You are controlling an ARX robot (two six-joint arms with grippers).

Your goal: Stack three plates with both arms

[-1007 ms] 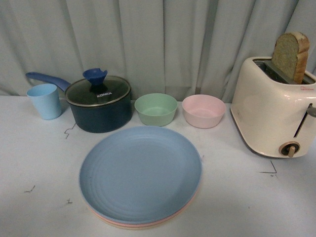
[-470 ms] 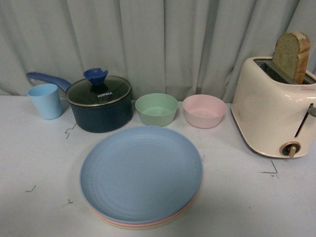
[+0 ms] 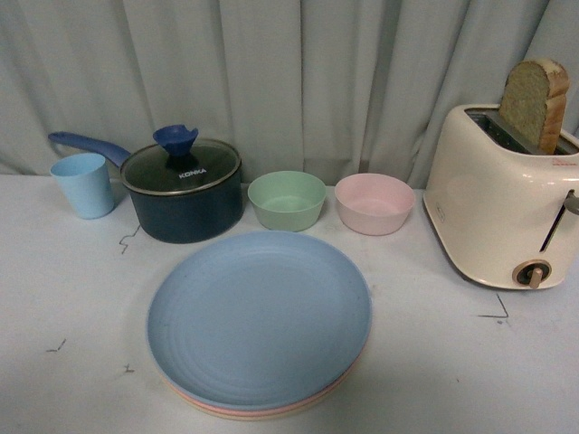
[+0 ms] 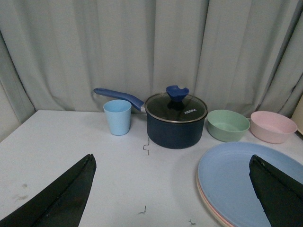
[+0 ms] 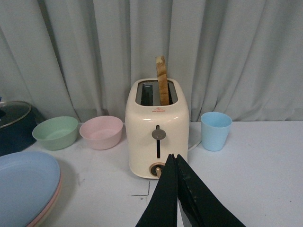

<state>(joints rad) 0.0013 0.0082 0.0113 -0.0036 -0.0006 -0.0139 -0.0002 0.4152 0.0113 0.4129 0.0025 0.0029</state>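
Observation:
The three plates lie in one stack at the table's front middle. The light blue plate [image 3: 259, 316] is on top. Only thin pink and cream rims [image 3: 262, 413] show beneath it. The stack also shows in the left wrist view [image 4: 246, 182] and at the edge of the right wrist view [image 5: 23, 187]. Neither arm shows in the front view. My left gripper [image 4: 173, 187] is open and empty, its fingers wide apart above the table left of the stack. My right gripper [image 5: 175, 158] is shut on nothing, pointing at the toaster.
A dark blue pot with glass lid [image 3: 181, 185], a light blue cup [image 3: 83, 183], a green bowl [image 3: 286, 199] and a pink bowl [image 3: 374, 202] stand behind the stack. A cream toaster with bread [image 3: 502, 203] stands right. Another blue cup [image 5: 216, 130] stands beyond the toaster.

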